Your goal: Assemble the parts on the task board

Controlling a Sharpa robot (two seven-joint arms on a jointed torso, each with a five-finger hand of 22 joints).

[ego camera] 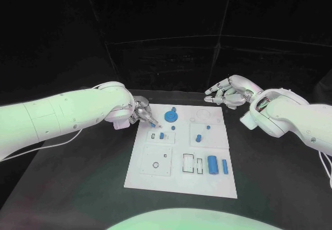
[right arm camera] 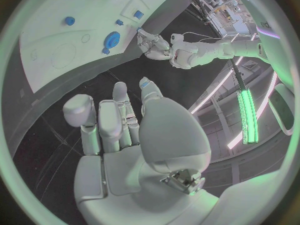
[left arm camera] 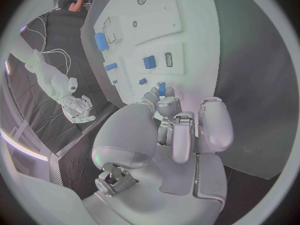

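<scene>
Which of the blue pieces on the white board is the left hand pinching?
The small blue piece at the left hand's fingertips, beside the round blue gear. The other pieces lie untouched.

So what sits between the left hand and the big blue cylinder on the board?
In the head view, between left hand and blue cylinder: two small blue parts on the task board.

The left hand (ego camera: 142, 115) hides part of the small blue part (ego camera: 152, 124) at its fingertips.

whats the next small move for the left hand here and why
Probably move the left hand a touch and then open its fingertips to release the small blue part between them at the task board's left edge. The hand appears to hold the part, while the right hand hovers off the board.
</scene>
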